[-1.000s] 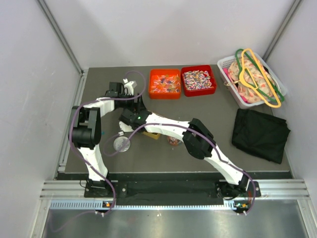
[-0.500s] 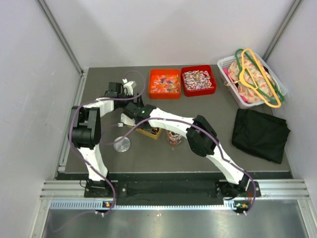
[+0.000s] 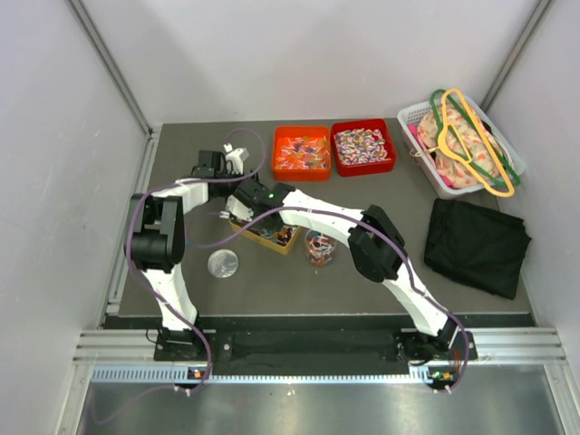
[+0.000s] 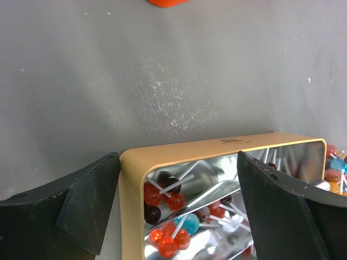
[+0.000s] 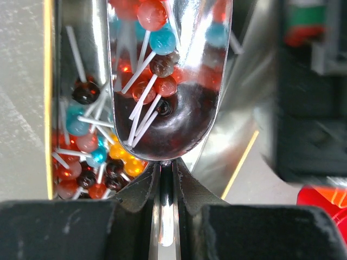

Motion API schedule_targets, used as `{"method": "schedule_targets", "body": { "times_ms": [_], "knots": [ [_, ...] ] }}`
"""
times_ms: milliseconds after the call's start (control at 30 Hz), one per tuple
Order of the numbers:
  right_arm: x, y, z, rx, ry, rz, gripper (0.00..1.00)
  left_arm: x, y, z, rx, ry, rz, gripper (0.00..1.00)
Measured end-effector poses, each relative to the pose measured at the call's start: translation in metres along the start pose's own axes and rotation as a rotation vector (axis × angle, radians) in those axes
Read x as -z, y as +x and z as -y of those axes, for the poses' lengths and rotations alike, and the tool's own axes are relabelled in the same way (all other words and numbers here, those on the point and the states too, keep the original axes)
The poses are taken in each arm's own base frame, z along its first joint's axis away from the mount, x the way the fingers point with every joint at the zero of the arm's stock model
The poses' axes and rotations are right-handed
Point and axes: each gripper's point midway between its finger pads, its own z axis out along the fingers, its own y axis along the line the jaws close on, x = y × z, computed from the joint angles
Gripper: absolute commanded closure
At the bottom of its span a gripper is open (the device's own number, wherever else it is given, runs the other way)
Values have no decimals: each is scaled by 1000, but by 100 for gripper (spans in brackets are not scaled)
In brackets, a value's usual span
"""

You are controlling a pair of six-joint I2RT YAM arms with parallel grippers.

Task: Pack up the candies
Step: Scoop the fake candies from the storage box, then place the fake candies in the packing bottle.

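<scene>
A tan-rimmed metal tin [image 4: 179, 147] holds several lollipop candies [image 4: 162, 196] in red, blue and dark colours. My right gripper [image 5: 168, 165] is shut on the handle of a shiny metal scoop [image 5: 187, 127]. The scoop's bowl reaches into the tin with a few lollipops in it. My left gripper [image 4: 179, 158] is open at the tin's end, with one finger [image 4: 81, 208] outside the corner and the other above the inside. Wrapped candies fill a red tray [image 3: 362, 146] at the back. A small jar of sweets [image 3: 318, 247] stands beside the tin.
An orange tray [image 3: 302, 151] of orange sweets sits left of the red one. A round clear lid [image 3: 223, 263] lies on the mat near the left arm. A white basket [image 3: 458, 145] of hangers and a folded black cloth [image 3: 476, 245] are on the right.
My right arm has turned the scoop, staying over the tin. The jar has come more fully into view. The left arm has stayed still.
</scene>
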Motion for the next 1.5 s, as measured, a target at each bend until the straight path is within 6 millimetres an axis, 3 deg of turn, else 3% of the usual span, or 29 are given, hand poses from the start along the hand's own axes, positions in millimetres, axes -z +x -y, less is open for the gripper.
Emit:
{"method": "schedule_targets", "body": {
  "times_ms": [133,433,667,800,1000,1300,1500],
  "knots": [
    [8,0,9,-14,9,13,100,1,0,0,5,1,1,7],
    [50,6,18,9,20,50,100,4,-7,-4,24,5,23,2],
    [72,25,17,40,25,36,100,17,-33,-14,23,-6,77,1],
    [76,38,11,44,18,22,100,21,-47,-11,11,3,103,1],
    [89,43,13,45,34,38,100,26,-66,-5,-6,24,133,1],
    [161,53,36,78,112,150,100,38,-74,-13,10,13,142,1],
    [195,102,46,80,148,132,100,45,-65,-25,21,-11,114,1]
  ]
}}
